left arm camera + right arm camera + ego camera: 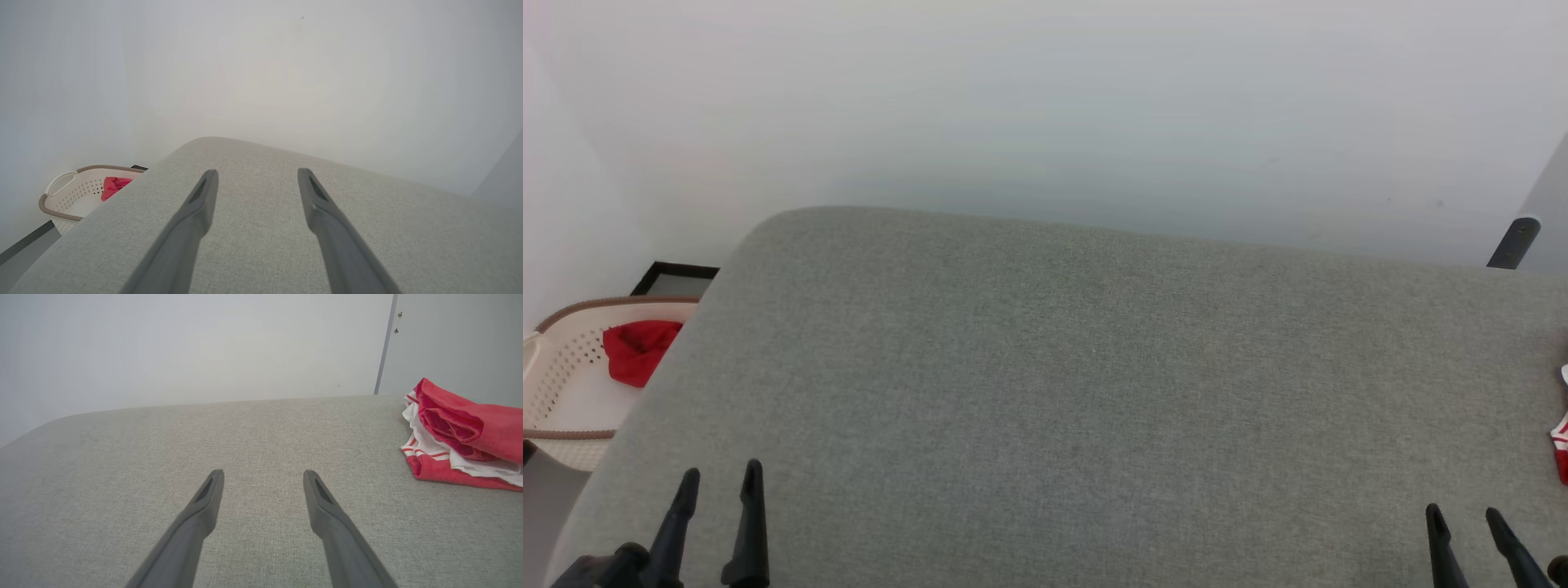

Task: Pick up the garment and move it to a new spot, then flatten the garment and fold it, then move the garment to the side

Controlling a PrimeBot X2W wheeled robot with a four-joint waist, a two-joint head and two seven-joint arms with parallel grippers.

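The garment [461,437], red with white sleeves and red-white striped trim, lies bunched and folded over at the right end of the grey fabric surface [1078,384]; a sliver of the garment [1561,445] shows at the right edge of the head view. My right gripper [263,477] stands open over bare fabric, well left of the garment and apart from it. My left gripper [257,175] is open too, empty, above the surface's left part. Both grippers sit low in the head view: left gripper [721,475], right gripper [1462,513].
A cream perforated laundry basket [560,384] stands on the floor off the surface's left end, holding a plain red cloth [637,349]. A white wall runs behind the surface. A dark post [1513,242] rises at the far right.
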